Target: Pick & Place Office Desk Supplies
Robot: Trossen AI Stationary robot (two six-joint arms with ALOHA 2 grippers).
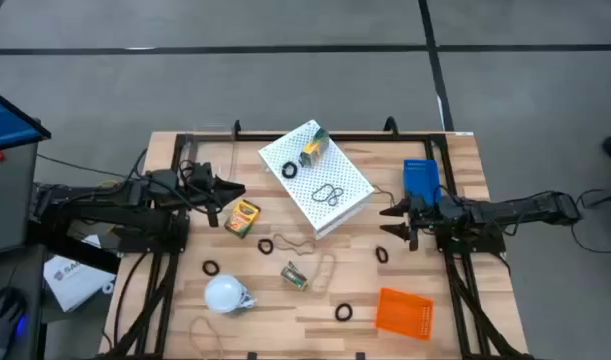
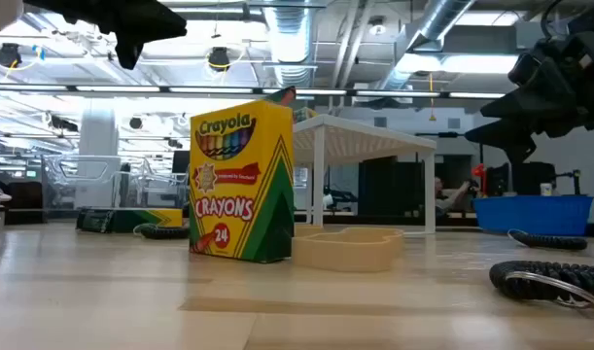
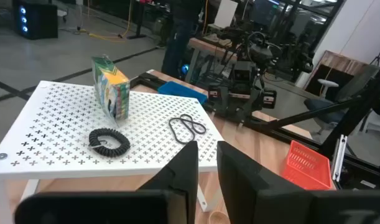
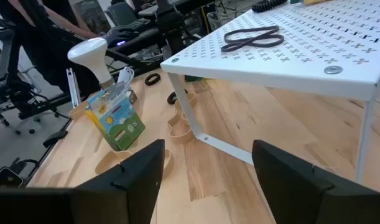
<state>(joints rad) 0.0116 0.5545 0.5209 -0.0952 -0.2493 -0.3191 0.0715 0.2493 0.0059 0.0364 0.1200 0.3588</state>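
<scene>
The white perforated box stands mid-table. On its top are a crayon box, a black ring and dark rubber-band loops. A larger crayon box lies flat on the table to its left. A small crayon box stands nearer the front, beside the white bulb. Black rings and tan loops lie on the wood. My left gripper hovers left of the box, open by a narrow gap, empty. My right gripper hovers right of it, open, empty.
A blue basket sits at the back right by my right arm. An orange basket sits at the front right. A black frame rail runs along the table's far edge. A person shows in the room behind the table.
</scene>
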